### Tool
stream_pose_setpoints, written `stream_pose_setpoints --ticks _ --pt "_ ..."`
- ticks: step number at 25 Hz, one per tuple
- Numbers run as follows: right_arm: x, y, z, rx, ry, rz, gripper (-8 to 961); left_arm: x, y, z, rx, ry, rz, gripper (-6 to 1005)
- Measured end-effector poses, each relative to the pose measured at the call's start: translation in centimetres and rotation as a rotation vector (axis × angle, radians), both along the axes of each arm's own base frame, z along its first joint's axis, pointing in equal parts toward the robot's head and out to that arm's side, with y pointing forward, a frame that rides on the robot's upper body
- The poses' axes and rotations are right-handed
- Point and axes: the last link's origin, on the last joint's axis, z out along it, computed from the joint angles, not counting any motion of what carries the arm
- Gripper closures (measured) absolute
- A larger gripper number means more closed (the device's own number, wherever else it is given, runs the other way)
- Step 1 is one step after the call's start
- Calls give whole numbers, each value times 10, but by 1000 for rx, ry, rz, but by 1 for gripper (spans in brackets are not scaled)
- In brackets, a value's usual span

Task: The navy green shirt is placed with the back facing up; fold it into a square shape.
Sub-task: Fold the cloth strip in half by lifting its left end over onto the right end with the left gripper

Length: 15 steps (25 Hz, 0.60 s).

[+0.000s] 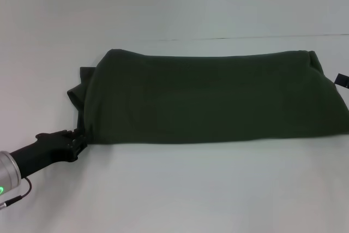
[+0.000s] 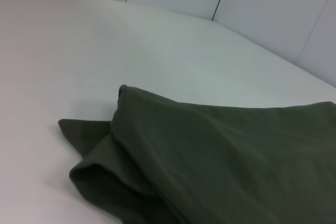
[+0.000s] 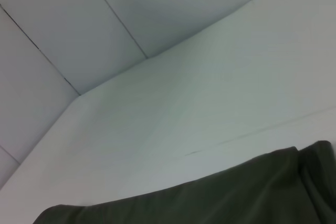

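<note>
The navy green shirt lies folded into a long plain band across the table, running left to right. A sleeve sticks out from under its left end. My left gripper sits low on the table, touching the shirt's near left corner. At the shirt's far right end only a small black part of my right gripper shows at the picture's edge. The right wrist view catches the shirt's folded far edge.
The white table spreads wide in front of the shirt and behind it. A thin seam line crosses the far tabletop. White wall panels stand beyond the table's back edge.
</note>
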Motion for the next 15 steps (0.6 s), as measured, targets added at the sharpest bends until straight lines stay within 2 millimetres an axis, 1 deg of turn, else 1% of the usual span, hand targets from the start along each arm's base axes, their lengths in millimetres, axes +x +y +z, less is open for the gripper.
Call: stream_pose_setpoints --ticks 1,6,11,15 --pt "1 -1 0 -1 0 -3 315 0 0 1 2 2 -1 569" --pt "12 -6 6 -42 -14 -61 314 1 4 6 20 5 -4 802" --pt "21 -14 10 -45 -8 -96 314 3 5 6 16 9 -10 1005" --pt "23 -18 11 -39 -5 -105 315 3 6 6 15 9 -10 1000"
